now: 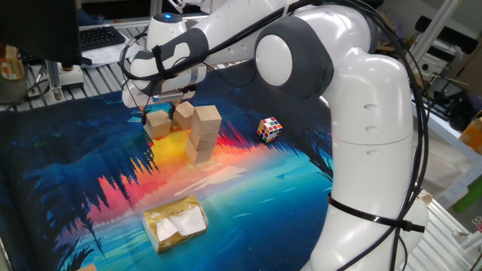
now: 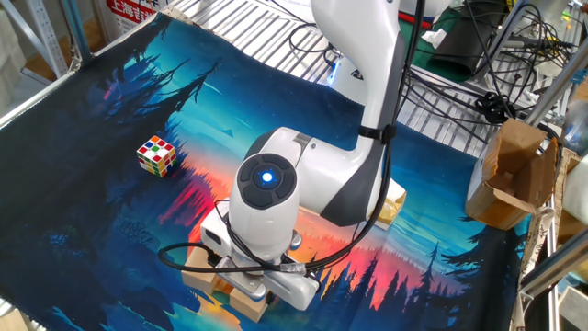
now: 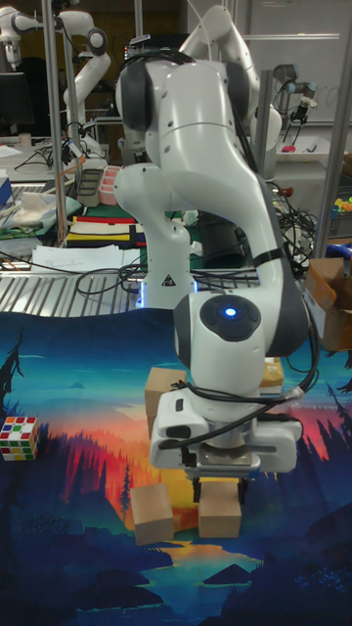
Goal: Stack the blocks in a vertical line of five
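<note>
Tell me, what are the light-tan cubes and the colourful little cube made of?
The light-tan square blocks look like bare, unpainted wood: matte, pale, with faint grain. The multicoloured puzzle cube looks like glossy plastic, with bright tiles set in a white frame.

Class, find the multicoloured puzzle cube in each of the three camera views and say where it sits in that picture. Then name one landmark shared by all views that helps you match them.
One fixed view: puzzle cube at centre, right of the wooden blocks.
The other fixed view: at left, on the mat, clear of the arm.
Tall fixed view: at the far left edge, about two-thirds down.
Shared landmark: the orange sunset patch of the printed mat, beside the blocks in every view.
</note>
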Controlling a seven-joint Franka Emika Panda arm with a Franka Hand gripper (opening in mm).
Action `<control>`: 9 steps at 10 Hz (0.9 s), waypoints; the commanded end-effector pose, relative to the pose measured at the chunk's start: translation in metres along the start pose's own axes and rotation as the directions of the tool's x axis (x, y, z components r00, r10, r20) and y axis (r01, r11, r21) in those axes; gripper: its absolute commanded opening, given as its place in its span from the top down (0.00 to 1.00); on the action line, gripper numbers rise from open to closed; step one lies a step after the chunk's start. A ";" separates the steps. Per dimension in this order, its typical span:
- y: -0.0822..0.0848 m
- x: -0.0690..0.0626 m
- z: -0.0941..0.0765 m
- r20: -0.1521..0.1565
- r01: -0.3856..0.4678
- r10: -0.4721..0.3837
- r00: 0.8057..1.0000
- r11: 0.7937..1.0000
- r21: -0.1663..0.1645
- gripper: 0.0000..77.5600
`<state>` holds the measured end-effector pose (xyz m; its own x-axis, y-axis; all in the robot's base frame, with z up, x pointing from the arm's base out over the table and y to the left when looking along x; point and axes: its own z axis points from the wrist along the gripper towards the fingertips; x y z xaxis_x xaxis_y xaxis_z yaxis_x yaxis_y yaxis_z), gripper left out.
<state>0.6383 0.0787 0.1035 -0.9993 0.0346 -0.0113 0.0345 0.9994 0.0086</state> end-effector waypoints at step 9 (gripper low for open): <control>-0.013 0.013 -0.058 -0.035 -0.007 0.008 0.999 1.000 0.027 0.99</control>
<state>0.6357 0.0767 0.1076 -0.9993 0.0354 -0.0070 0.0354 0.9994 0.0018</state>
